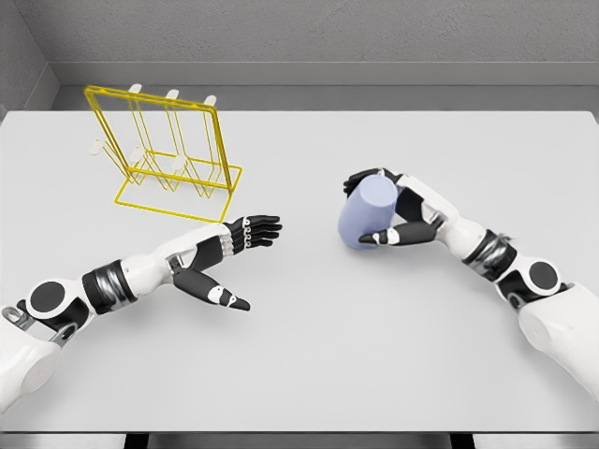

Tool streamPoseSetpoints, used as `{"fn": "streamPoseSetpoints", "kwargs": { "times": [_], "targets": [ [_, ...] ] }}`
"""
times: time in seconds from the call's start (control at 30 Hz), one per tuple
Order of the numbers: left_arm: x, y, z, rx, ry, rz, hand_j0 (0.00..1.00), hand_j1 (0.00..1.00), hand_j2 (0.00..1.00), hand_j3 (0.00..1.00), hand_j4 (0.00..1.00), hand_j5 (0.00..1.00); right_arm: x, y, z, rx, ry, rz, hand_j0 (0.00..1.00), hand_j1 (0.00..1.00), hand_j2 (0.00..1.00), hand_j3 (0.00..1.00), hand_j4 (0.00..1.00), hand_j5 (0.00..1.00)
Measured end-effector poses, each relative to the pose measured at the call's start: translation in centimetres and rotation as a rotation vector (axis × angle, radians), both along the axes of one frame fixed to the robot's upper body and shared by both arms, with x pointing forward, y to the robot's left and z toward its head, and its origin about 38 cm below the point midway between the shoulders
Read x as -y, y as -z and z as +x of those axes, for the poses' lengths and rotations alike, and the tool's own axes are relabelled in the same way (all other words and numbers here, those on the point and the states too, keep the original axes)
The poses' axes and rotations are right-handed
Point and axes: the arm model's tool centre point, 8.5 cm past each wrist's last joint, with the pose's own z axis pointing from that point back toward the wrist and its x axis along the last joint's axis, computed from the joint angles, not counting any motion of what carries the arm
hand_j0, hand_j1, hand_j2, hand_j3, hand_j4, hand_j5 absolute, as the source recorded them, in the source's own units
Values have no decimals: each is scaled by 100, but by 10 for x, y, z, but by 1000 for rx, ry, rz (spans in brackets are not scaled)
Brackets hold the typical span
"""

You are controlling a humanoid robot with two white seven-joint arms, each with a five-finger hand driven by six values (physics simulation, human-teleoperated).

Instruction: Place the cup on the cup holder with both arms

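A pale lavender cup [367, 212] stands tilted on the white table [309, 346], right of the middle. My right hand [379, 208] is wrapped around it from the right, with fingers behind its far side and the thumb across its near side. A yellow wire cup holder [168, 150] with white-tipped pegs stands at the back left. My left hand [245, 253] lies flat just in front of the holder's base, fingers stretched toward the right and thumb spread, holding nothing.
Grey walls close off the far side behind the table. The table's front edge runs along the bottom of the view.
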Motion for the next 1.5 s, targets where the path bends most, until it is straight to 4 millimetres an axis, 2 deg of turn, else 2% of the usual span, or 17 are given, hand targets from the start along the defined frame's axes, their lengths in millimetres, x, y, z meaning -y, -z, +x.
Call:
{"fn": "streamPoseSetpoints", "kwargs": {
  "times": [0.4,0.7,0.8,0.97,1.23,1.4,1.5],
  "targets": [
    [-1,0,0,-2,-2,3,100,100,100,100,100,100,-40,18,-5,-34,-73,-34,74,74,74,74,74,74],
    [-3,1,2,-5,-8,7,100,100,100,100,100,100,-48,26,-3,-64,-74,-46,75,75,75,75,75,75],
    [-4,1,2,-4,-11,6,100,100,100,100,100,100,-50,27,-3,-66,-75,-44,80,80,80,80,80,80],
    [-4,-2,4,5,-12,3,100,100,100,100,100,100,-51,25,-1,-61,-77,-46,100,100,100,100,100,100],
    [-6,-5,6,10,-23,0,100,100,100,100,100,100,-46,24,-1,-38,-82,-86,100,100,100,100,100,100],
    [-2,-8,9,26,-23,-5,100,100,100,100,100,100,-20,17,3,-16,-54,-138,100,100,100,100,100,100],
    [8,-12,18,39,-27,-28,100,100,100,100,100,100,-3,8,9,7,-37,-170,100,100,100,100,100,100]
  ]
}}
